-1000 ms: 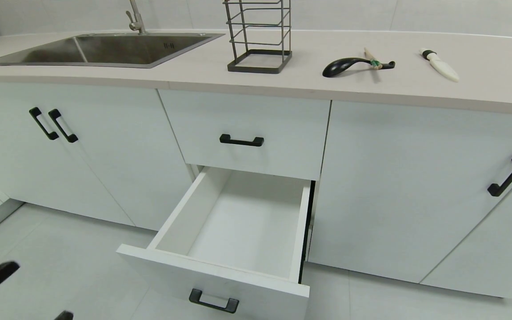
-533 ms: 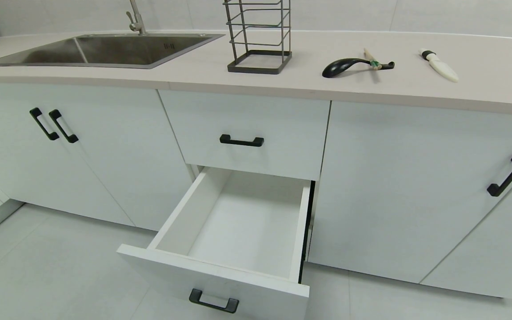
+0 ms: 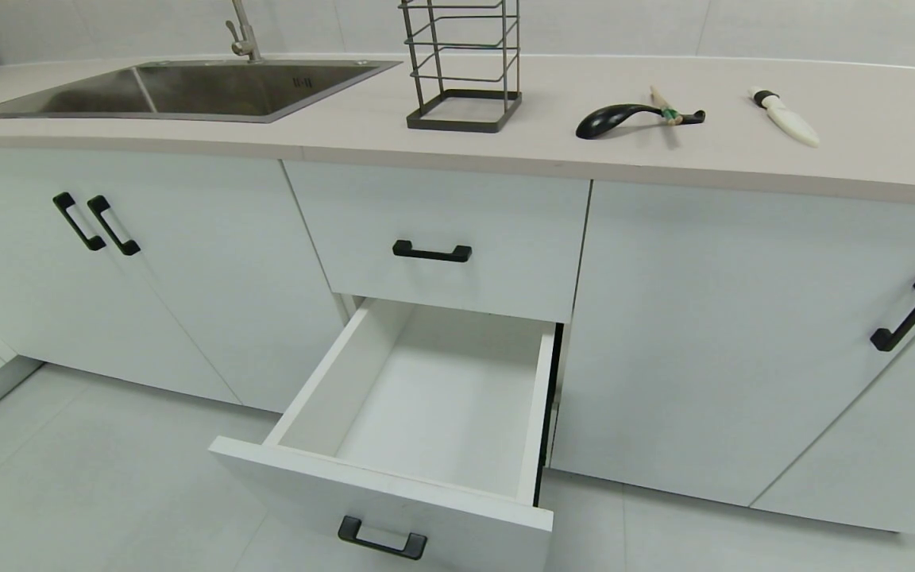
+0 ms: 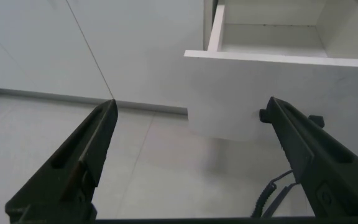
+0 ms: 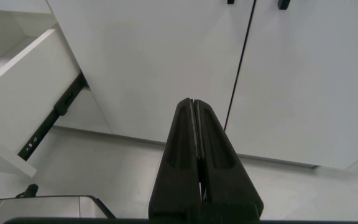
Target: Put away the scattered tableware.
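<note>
The lower drawer stands open and empty, ready, I judge, for the tableware. Up on the bench, right of the drawer, lie the black spoon, chopsticks and white knife. My left end effector gapes wide before the drawer front. The right end effector is pinched closed and empty beside the drawer.

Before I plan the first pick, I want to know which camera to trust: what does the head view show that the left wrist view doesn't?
Head view adds: the counter with a black spoon, chopsticks, a white knife, a wire rack and the sink. Left wrist view adds: the left claw, open, low over the floor. Shared: the pulled-out drawer.
</note>
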`<state>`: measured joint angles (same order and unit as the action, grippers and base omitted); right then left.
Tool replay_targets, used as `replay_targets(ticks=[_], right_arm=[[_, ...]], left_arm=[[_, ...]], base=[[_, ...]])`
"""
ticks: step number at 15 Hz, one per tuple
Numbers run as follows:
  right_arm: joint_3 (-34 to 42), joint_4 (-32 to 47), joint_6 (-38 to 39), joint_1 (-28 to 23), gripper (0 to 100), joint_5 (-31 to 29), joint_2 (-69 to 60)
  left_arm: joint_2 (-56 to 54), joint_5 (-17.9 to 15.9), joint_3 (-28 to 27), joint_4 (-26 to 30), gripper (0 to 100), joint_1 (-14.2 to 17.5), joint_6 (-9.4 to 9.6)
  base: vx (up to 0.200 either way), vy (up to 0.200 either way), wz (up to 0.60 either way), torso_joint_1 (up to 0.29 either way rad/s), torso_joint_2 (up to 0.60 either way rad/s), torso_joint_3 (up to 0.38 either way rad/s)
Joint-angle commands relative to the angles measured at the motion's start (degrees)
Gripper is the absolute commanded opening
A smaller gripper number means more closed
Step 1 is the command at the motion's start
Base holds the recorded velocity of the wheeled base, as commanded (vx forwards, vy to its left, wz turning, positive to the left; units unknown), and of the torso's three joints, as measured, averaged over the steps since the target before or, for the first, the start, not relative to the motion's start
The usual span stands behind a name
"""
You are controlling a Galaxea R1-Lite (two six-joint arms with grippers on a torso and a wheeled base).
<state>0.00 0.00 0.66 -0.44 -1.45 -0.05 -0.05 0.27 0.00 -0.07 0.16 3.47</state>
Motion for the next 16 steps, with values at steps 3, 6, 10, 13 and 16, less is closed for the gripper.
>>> replay_targets(ticks=[3,6,10,13,16], right_arm=[[0.0,0.0,0.0,0.0,0,0.0,0.0],[0.0,0.0,0.0,0.0,0,0.0,0.0],[0.0,0.0,0.1,0.0,0,0.0,0.0],[0.0,0.0,0.1,0.0,0,0.0,0.0],[0.0,0.0,0.0,0.0,0,0.0,0.0]], left_arm=[[0.0,0.3,0.0,0.0,100,0.0,-0.31],[0.0,0.4,0.0,0.0,100,0.0,-0.93],[0.0,0.4,0.0,0.0,100,0.0,-1.01],[0.0,0.4,0.0,0.0,100,0.0,-1.1],[0.0,0.4,0.0,0.0,100,0.0,-1.1]], base=[[0.0,0.0,0.0,0.0,0.0,0.0],[0.0,-0.133,0.0,0.003,0.0,0.0],[0.0,-0.1,0.0,0.001,0.0,0.002],[0.0,0.0,0.0,0.0,0.0,0.0],[0.0,0.0,0.0,0.0,0.0,0.0]])
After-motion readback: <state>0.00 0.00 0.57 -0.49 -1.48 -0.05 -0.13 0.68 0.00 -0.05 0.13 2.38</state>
